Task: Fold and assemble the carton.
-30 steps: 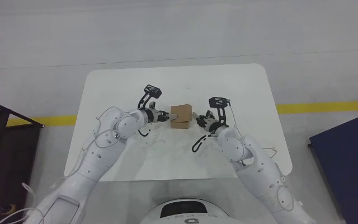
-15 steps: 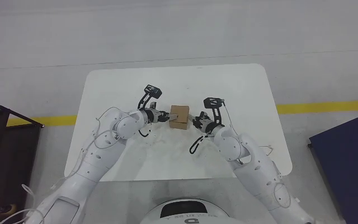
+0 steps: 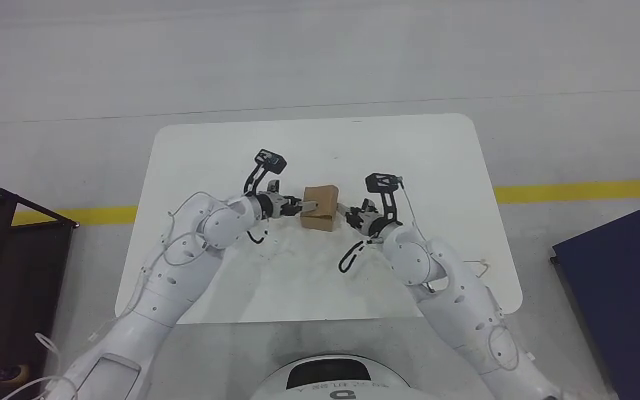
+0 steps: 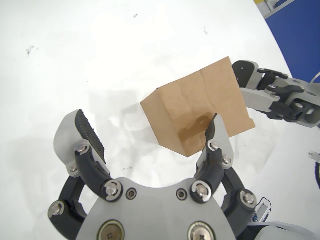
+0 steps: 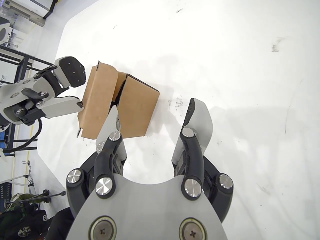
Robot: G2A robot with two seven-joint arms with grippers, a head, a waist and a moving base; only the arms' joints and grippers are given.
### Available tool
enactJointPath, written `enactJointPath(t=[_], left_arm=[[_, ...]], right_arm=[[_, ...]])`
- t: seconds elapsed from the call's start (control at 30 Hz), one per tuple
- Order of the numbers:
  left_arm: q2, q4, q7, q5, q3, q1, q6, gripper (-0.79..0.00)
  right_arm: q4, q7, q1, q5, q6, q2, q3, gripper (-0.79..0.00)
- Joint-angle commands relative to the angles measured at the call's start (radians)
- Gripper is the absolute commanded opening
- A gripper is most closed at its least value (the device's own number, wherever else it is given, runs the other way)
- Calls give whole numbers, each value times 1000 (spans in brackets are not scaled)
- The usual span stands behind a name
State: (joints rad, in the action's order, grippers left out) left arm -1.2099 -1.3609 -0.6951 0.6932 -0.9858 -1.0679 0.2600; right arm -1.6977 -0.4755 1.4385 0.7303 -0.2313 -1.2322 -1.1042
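Right arm has crept in toward the carton [image 3: 321,208] over the last second, so the right gripper [image 3: 352,214] now sits right up against its side, while the left gripper [image 3: 297,207] and the box itself have pretty much stayed put. From the top, the brown carton sits about mid-table [image 3: 420,150] with one gripper on either side of it, both basically touching it. In the left wrist view, the left gripper [image 4: 148,119] is spread wide and isn't gripping anything. One of its fingertips [image 4: 212,126] is pushed up against a dented face of the carton [image 4: 200,96], and the other finger hangs over bare table well off to the side. The right gripper [image 4: 246,86] pokes in from behind the far edge of the box. In the right wrist view, the right gripper [image 5: 152,107] is wide open too, with nothing clamped. One finger [image 5: 111,118] is tucked into the gap between a curved loose flap and the body of the carton [image 5: 136,106], and the other finger stands over the table just beside the box. Over on the far side the left gripper [image 5: 75,89] is open, with its lower fingertip touching the outer face of that flap.
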Motion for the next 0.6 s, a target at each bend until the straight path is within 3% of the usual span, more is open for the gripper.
enactJointPath(t=[0.0, 0.2, 0.37, 0.57], left_arm=[[-4, 24, 7, -71, -1, 0, 33, 0], [-19, 134, 0, -265, -1, 34, 112, 0], [-30, 206, 5, -326, 14, 66, 140, 0], [-41, 261, 19, -355, 35, 91, 164, 0]], right_arm=[[-4, -1, -1, 4, -2, -1, 3, -268], [-17, 6, 8, 6, -1, -1, -5, -274], [-21, 8, 16, 4, 3, -1, -16, -317], [-21, 6, 14, 3, 13, -3, -12, -314]])
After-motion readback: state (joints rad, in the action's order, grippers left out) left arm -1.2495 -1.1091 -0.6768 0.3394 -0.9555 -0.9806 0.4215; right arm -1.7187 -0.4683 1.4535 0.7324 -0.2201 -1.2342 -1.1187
